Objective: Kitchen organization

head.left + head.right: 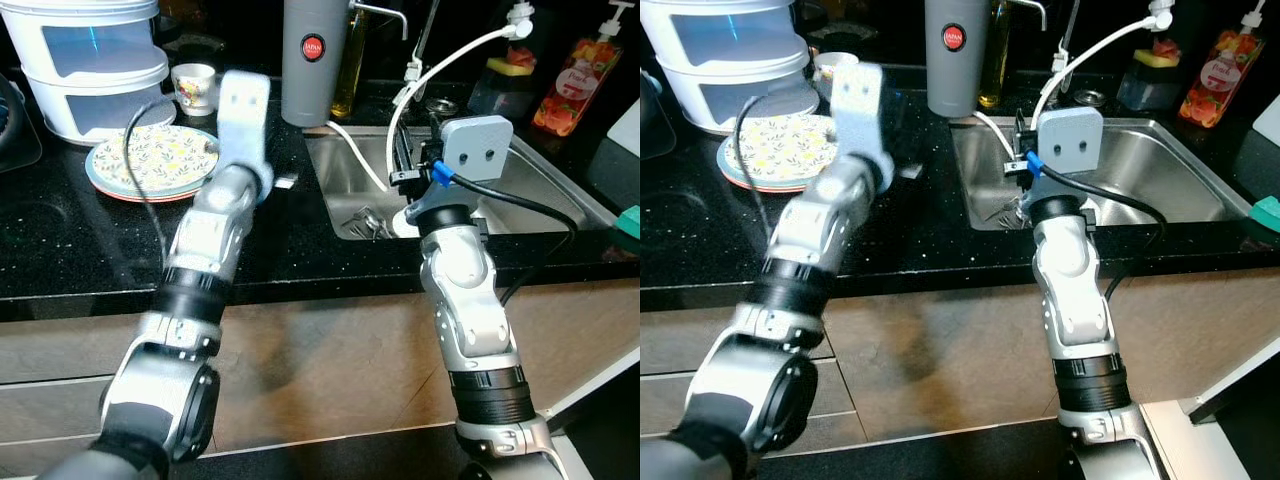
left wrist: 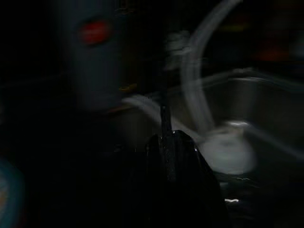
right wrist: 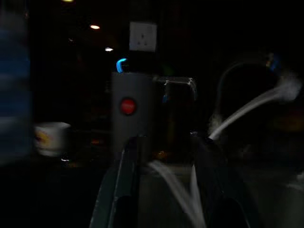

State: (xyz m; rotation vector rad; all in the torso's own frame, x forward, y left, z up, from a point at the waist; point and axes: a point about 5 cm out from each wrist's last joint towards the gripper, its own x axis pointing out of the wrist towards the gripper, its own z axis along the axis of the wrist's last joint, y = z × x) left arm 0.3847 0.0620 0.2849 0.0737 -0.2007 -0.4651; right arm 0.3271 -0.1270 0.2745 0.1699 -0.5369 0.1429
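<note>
I stand at a black stone counter (image 1: pixel 60 240) with a steel sink (image 1: pixel 1160 180) set into it. My left arm reaches over the counter; its gripper (image 2: pixel 173 156) shows in the left wrist view as one dark mass, fingers seemingly closed on a thin dark stick that juts past their tips, though the picture is dim and blurred. My right gripper (image 3: pixel 164 190) sits at the sink's near edge — its two fingers stand apart, with a white hose showing between them.

What needs organizing, as I judge it, lies in two places. In the sink's near left corner rests a small heap of metal cutlery (image 1: pixel 365 222), beside a white round object (image 2: pixel 228 152) I cannot identify. On the counter to my left sits a flowered plate (image 1: pixel 150 160) stacked on another, with a small patterned cup (image 1: pixel 194 88) behind it and a white stacked container (image 1: pixel 90 70) at the back. A tall grey flask (image 1: pixel 312 60) stands behind the sink's left corner.

The cutlery should be stiff, light and slippery — best pinched across a handle, one piece at a time. The plates are likely ceramic, heavy and breakable; I would grip the rim firmly. The cup is small and fragile; its wall gives the surest hold.
</note>
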